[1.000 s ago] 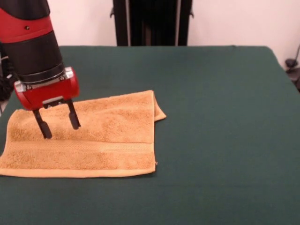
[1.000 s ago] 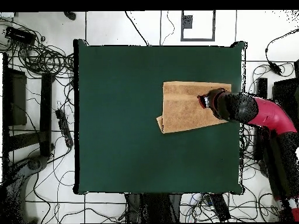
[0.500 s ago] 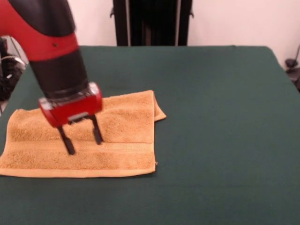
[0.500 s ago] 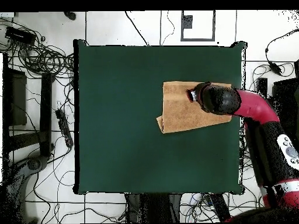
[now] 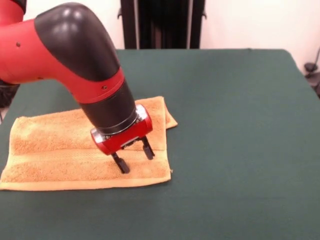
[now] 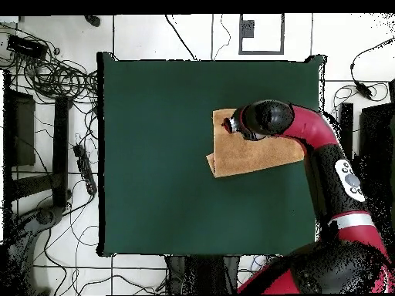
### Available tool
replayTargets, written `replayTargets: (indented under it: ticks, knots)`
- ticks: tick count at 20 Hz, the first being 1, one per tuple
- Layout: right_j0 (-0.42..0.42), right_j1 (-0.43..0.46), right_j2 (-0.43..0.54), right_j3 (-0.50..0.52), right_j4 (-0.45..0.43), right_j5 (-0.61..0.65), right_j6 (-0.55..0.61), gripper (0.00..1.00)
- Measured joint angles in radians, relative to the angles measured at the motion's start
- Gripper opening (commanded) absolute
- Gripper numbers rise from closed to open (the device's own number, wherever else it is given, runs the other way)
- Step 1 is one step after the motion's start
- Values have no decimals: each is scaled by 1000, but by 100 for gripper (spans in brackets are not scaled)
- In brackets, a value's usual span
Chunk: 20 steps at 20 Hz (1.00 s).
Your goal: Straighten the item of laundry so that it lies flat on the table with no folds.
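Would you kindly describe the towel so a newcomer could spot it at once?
On the large dark green cloth-covered table, look beneath the open black gripper of the red and black arm. The orange-tan terry-cloth towel lies there, the table's only item, with one corner peeking from a fold.

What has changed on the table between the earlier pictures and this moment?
The gripper, open, has travelled across the towel from its left part to near its right end in the front view, and sits low over the front corner there. It holds nothing. The towel lies almost as before, folded, its under layer poking out at the far right corner; only the near right corner has shifted slightly. The table is unchanged.
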Motion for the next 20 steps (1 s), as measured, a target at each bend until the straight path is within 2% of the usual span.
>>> replayTargets:
  ticks: [6,7,20]
  knots:
    - [47,21,-28,-89,6,115,0,100]
    - [58,25,-34,-103,4,133,0,0]
    - [115,25,-89,-141,-1,163,0,0]
